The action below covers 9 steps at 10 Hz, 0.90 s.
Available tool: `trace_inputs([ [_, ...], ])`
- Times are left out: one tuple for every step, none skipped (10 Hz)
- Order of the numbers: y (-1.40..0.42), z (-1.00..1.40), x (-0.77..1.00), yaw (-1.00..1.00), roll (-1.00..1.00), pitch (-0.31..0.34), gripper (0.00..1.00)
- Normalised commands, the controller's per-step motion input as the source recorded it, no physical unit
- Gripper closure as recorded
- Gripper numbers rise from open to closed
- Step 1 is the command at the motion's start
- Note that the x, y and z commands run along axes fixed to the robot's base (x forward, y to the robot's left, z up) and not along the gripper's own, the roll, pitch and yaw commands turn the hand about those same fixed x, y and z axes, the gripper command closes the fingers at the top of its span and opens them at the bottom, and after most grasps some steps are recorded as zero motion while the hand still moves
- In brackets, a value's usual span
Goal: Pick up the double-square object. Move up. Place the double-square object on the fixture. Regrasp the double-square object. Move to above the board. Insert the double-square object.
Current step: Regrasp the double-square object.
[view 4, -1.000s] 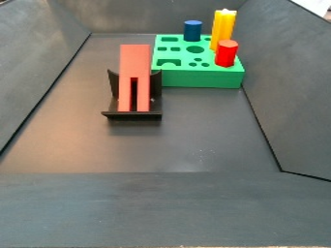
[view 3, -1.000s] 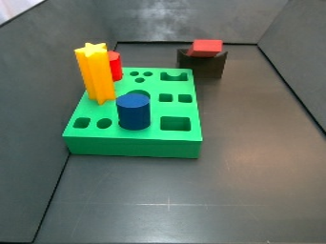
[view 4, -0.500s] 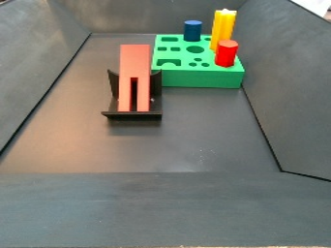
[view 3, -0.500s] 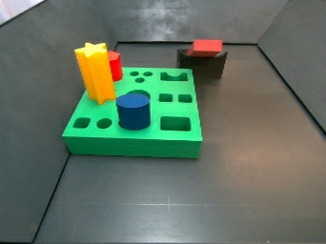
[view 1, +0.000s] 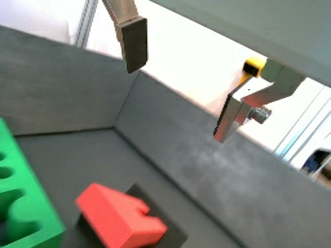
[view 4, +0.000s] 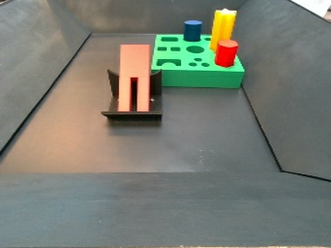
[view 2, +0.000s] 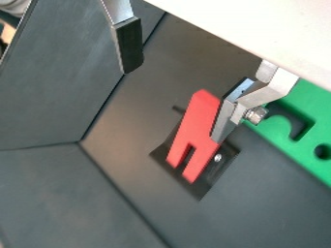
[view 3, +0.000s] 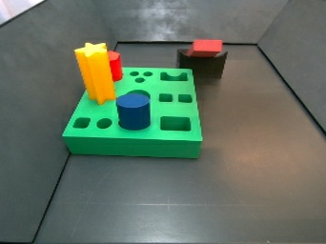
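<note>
The salmon-red double-square object (view 4: 134, 77) lies on the dark fixture (view 4: 132, 113), its notched end towards the camera; it also shows in a side view (view 3: 205, 46) on the fixture (view 3: 208, 65) behind the green board (view 3: 133, 143). The gripper (view 2: 180, 79) is open and empty, well above the object (view 2: 196, 136) and fixture (view 2: 214, 172), with the board (view 2: 304, 121) to one side. In a wrist view the gripper (view 1: 181, 82) hangs above the object (view 1: 119, 213), the board's edge (view 1: 26, 208) beside it. The gripper is out of both side views.
On the board stand a yellow star post (view 3: 91, 71), a short red peg (view 3: 114, 65) and a blue cylinder (view 3: 132, 110); they also show as post (view 4: 225, 21), peg (view 4: 226, 52) and cylinder (view 4: 192, 29). Dark sloped walls enclose the floor.
</note>
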Motion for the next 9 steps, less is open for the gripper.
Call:
trace_inputs([
  [-0.05,-0.01,0.10,0.18,0.79,0.188,0.00],
  [-0.05,-0.01,0.10,0.19,0.60,0.163,0.00],
  [-0.04,0.00,0.10,0.21,0.36,0.127,0.00],
  [-0.04,0.00,0.09,0.21,0.28,0.101,0.00],
  [-0.04,0.00,0.08,0.21,0.20,0.054,0.00],
  [0.05,-1.00,0.03,0.26,0.31,0.093,0.00],
  [0.05,-1.00,0.04,0.23,0.30,0.062,0.00],
  [0.04,-1.00,0.04,0.22,0.27,0.037,0.00],
  [0.03,-1.00,0.06,0.19,0.20,-0.007,0.00],
])
